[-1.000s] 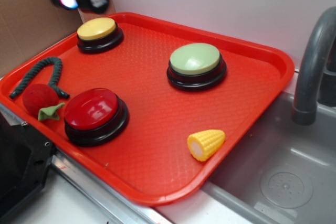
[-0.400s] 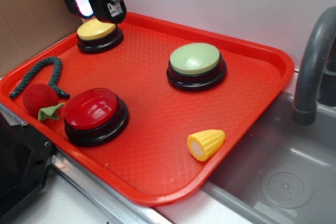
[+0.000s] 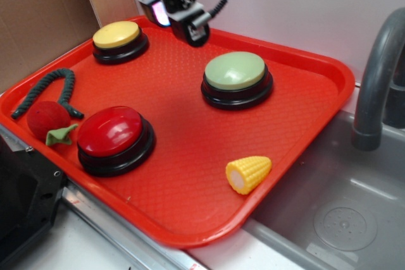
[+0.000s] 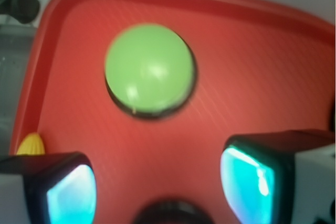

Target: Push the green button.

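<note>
Hovering above the back of the red tray (image 3: 304, 134), between the yellow button (image 3: 117, 35) and the green button (image 3: 235, 71), the gripper (image 3: 180, 16) had its fingers (image 4: 65, 190) spread apart with nothing between them, as the wrist view showed. The green button sat toward the tray's far right part, well apart from the gripper and clear of everything else; in the wrist view it lay ahead of the open jaws and a little off to one side. To press it well, the arm would probably need to travel across until it stood over the centre of the dome, then descend straight so the push landed squarely rather than sliding off the curved top; bringing the fingers together first might give a firmer point of contact. The tray's textured surface also carried a red button (image 3: 114, 132), a toy corn cob (image 3: 248, 173), a red plush fruit (image 3: 48, 119) and a dark rope (image 3: 50, 90). A grey sink (image 3: 342, 219) with a faucet (image 3: 376, 74) lay beside it, and cardboard (image 3: 41, 17) stood behind.
</note>
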